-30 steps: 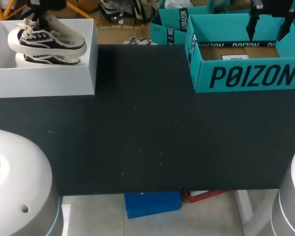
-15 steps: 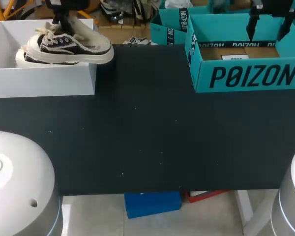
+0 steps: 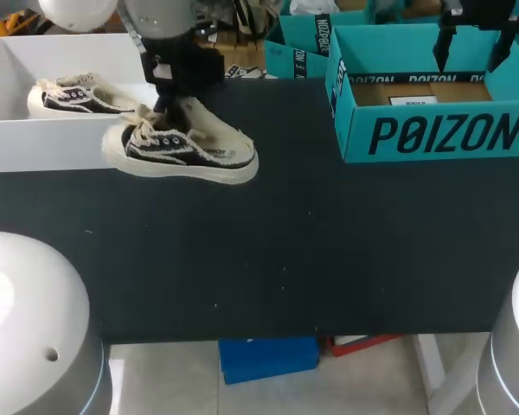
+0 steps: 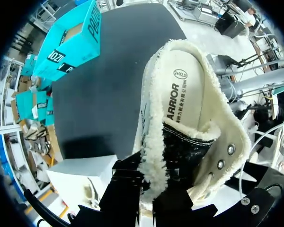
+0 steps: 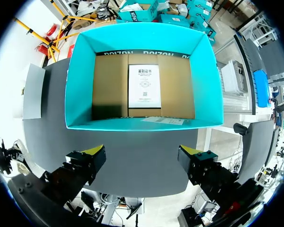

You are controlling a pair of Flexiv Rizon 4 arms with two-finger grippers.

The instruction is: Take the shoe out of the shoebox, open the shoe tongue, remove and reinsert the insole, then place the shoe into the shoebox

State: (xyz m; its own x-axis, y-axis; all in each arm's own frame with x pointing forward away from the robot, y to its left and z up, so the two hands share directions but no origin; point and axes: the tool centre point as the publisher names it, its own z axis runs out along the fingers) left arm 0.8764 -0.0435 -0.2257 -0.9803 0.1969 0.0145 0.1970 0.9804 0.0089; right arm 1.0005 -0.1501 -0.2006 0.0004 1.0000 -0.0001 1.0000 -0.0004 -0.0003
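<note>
The left gripper [image 3: 166, 111] is clenched on the shoe [image 3: 186, 154], pinching its fleece-trimmed edge close to the laces. It holds the shoe over the dark table [image 3: 285, 251], just right of the white shoebox's near right corner. From the head view the laced end points left and the fleece-lined opening points right. In the left wrist view the pale insole [image 4: 185, 101] lies inside the shoe, stretching ahead of the fingers, with metal eyelets showing on the flap beside them. The gripper's yellow tips are hidden by the shoe. The shoebox [image 3: 69, 145] sits at the far left of the table with its top open, and a second shoe [image 3: 73, 98] of the same kind lies inside it. At the far right stands a teal box [image 3: 432, 137], also open. The right gripper [image 5: 144, 156] hangs above it with its fingers spread wide and nothing between them. Seen from that wrist, the box's brown cardboard floor carries a white printed sheet [image 5: 144, 85].
</note>
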